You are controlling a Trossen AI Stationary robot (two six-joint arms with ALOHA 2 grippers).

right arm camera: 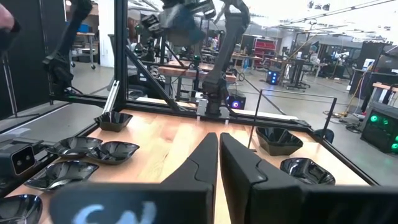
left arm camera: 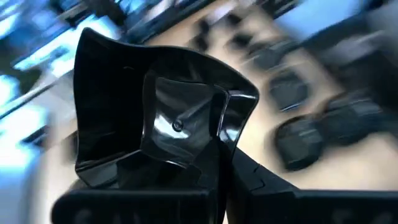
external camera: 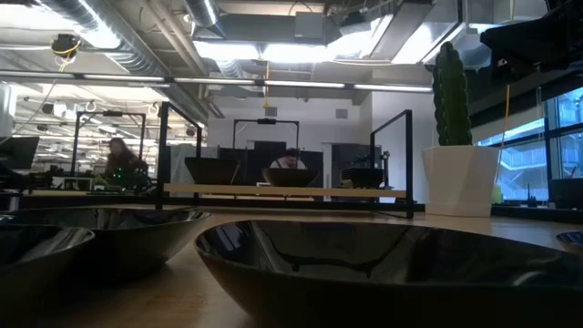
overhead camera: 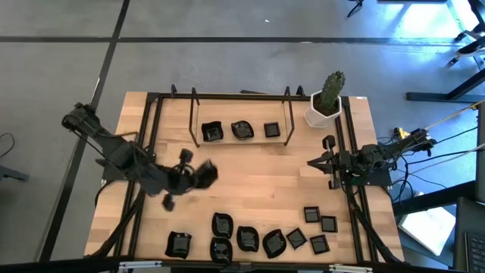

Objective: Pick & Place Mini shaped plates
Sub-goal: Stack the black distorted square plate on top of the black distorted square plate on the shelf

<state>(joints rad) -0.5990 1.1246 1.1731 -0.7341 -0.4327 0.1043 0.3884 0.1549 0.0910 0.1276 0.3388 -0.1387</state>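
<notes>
My left gripper (overhead camera: 195, 176) hangs over the left middle of the wooden table (overhead camera: 258, 186), shut on one glossy black wavy-edged mini plate (left arm camera: 161, 112). It also shows blurred as the dark plate (overhead camera: 208, 173) in the high view. Several more mini plates lie flat along the near edge (overhead camera: 246, 239) and near right (overhead camera: 318, 224). Three plates (overhead camera: 242, 130) sit on the raised shelf at the far side. My right gripper (right arm camera: 217, 163) waits shut at the right edge (overhead camera: 311, 161), holding nothing. My left gripper pinches the plate's wavy rim (left arm camera: 216, 149) between its two fingers (left arm camera: 249, 177), at one side of the dish. The fingers slant downward. The plate is lifted clear of the table and stands on edge above the fingertips, its hollow face turned toward the wrist camera.
A white hexagonal pot with a green cactus (overhead camera: 326, 102) stands at the far right corner. A black metal frame (overhead camera: 151, 136) runs along the table's sides and carries the far shelf (external camera: 282, 190). Bare wood lies in the middle of the table. People sit in the room beyond (external camera: 118, 159).
</notes>
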